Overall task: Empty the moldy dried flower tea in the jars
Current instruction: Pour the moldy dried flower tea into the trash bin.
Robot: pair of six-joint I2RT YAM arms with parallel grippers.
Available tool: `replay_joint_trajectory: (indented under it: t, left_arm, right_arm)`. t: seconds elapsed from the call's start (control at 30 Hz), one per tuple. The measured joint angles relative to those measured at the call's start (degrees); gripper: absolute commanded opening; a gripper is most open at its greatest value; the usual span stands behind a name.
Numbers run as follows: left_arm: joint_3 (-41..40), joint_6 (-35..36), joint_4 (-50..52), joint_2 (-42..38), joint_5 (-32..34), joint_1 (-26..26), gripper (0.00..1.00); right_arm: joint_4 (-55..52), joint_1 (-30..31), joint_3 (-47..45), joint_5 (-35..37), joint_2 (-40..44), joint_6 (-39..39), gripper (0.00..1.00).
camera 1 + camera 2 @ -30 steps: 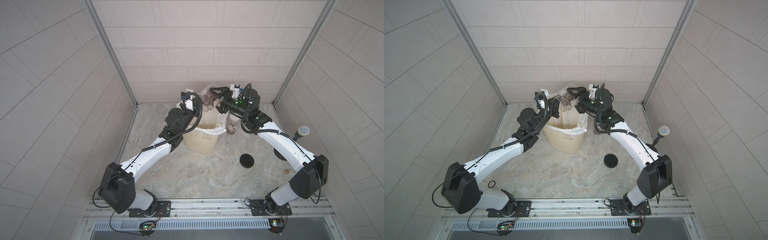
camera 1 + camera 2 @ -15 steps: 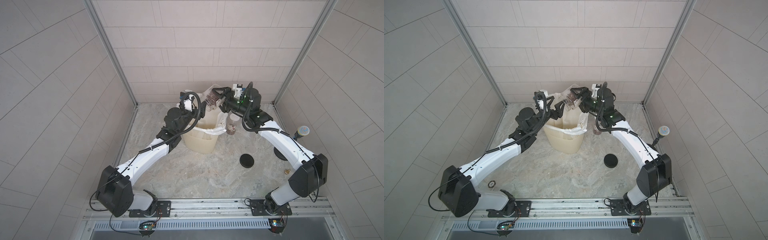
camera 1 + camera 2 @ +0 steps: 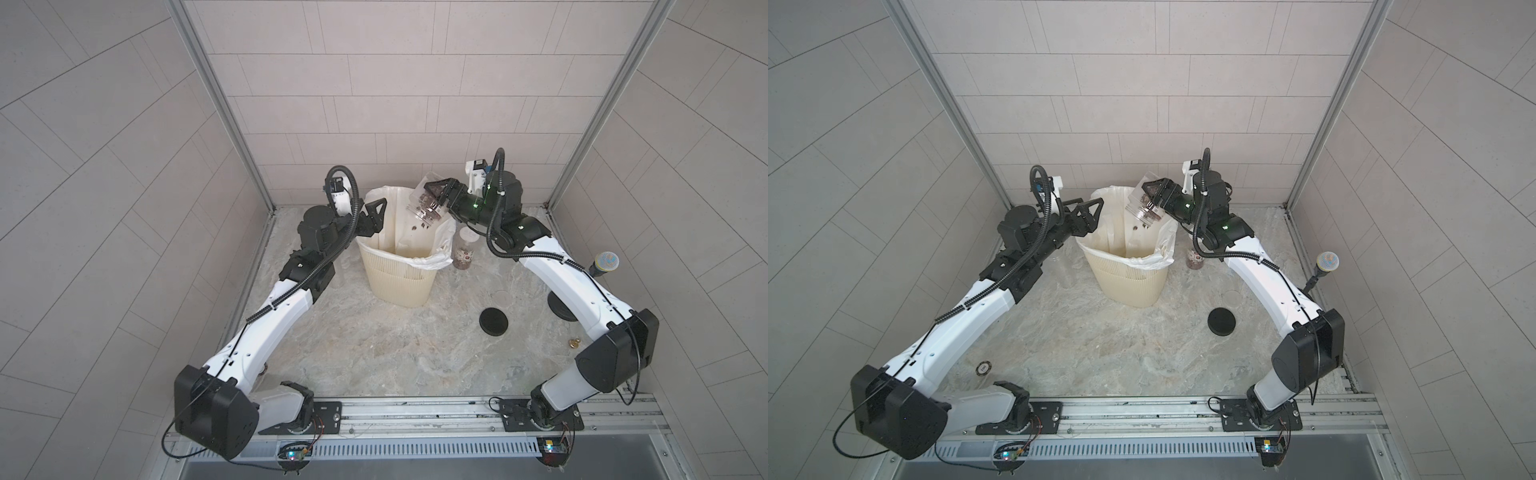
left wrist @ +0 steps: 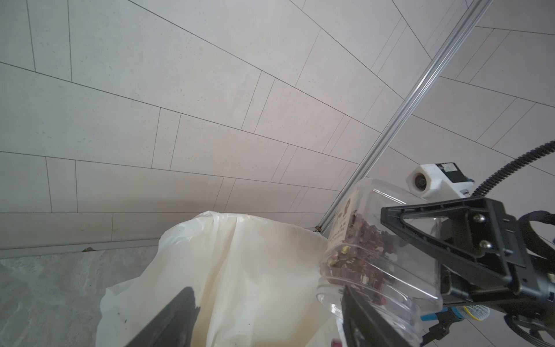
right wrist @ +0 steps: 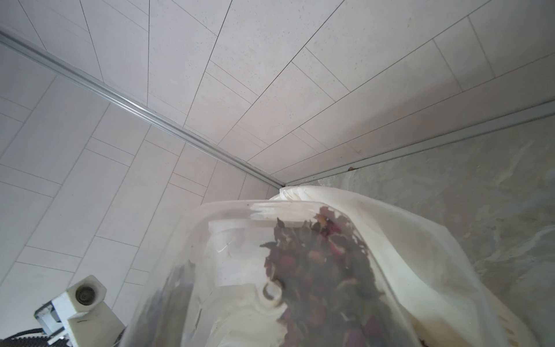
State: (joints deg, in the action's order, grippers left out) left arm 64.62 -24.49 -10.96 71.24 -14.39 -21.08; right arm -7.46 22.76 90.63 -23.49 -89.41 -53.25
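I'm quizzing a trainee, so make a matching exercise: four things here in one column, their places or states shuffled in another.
1 large jar
2 black lid
3 small jar
4 left gripper

A lying flat on the surface
B open, near the bin's rim
C upright beside the bin
D tipped over the bin, tea falling

Pairs: 1-D, 2-A, 3-C, 4-B

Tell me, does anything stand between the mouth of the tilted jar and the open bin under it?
Nothing visible does. The right tool tips the jar mouth-down over the lined bin, and tea bits drop freely in. The open left tool hangs beside the rim, apart from the jar.
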Motion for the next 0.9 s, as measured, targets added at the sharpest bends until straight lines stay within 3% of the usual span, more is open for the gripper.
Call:
replay_joint_trajectory:
  t: [0.47, 0.9]
  left_arm:
    - [0.04, -5.60, 5.51, -0.68, -3.21, 3.87, 0.78]
    - [-0.04, -6.62, 6.67, -1.73, -4.26, 4.96, 0.78]
  right_arm:
    - [-4.61, 7.06, 3.48, 9.42, 0.00, 35.17, 0.62]
    - [-2.27, 7.98, 3.85, 7.34, -0.85, 38.40, 0.61]
